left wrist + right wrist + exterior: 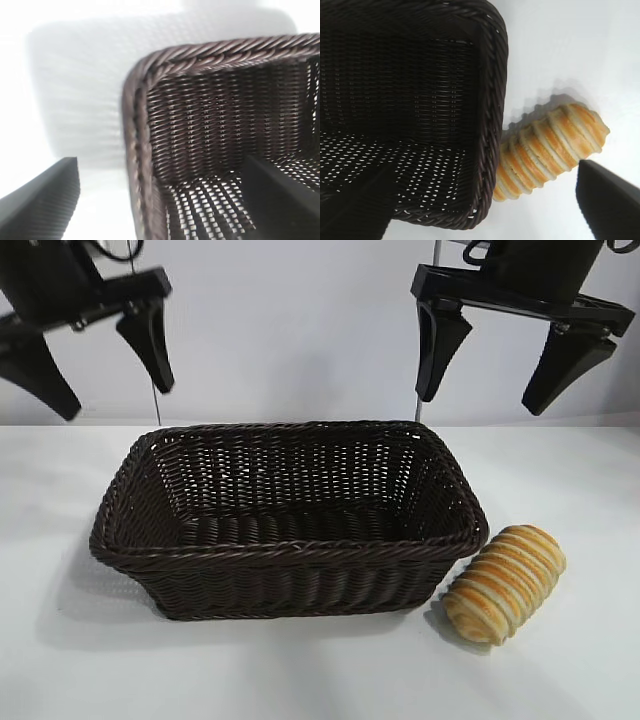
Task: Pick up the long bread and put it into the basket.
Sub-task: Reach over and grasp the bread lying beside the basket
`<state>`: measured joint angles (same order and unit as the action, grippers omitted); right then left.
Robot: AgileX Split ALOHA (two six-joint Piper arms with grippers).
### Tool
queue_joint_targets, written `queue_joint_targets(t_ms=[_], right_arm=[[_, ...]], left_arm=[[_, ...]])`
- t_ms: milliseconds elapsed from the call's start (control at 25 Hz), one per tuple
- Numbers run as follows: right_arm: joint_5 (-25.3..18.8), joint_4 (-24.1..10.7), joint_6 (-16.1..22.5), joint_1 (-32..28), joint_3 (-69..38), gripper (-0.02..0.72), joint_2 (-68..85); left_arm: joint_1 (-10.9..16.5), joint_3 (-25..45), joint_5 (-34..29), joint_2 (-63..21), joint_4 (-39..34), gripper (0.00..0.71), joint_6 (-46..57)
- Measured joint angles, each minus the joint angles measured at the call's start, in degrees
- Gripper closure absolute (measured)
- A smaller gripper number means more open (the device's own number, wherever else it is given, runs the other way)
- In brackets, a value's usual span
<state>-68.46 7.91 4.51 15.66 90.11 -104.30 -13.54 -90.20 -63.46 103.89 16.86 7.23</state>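
Hanging high above the white bench [320, 680] at far left, left gripper [95, 360] with jaws spread, over the left end of the large rectangular dark brown woven wicker basket [290, 575]. Lying on the bench just beside the basket's right end, oblong golden-brown ridged long bread [505, 583]. Hovering above that, right gripper [515, 365], jaws spread, holding nothing.
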Motion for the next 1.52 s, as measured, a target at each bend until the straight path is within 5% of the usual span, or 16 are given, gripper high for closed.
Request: queue_joint_targets(t_ms=[360,880,1520], right_arm=[[-0.8,-0.3,1.7,0.0,0.0,0.008,0.0],[-0.9,-5.2,6.0,0.0,-3.6,0.008,0.0],[9.4,-7.2,11.4,-0.5,-15.4,0.008,0.3]], left_arm=[[0.0,0.0,0.0,0.0,0.0,0.076,0.1],[0.0,0.0,0.4,0.0,0.0,0.076,4.0],[0.0,0.0,0.4,0.0,-0.1,0.076,4.3]])
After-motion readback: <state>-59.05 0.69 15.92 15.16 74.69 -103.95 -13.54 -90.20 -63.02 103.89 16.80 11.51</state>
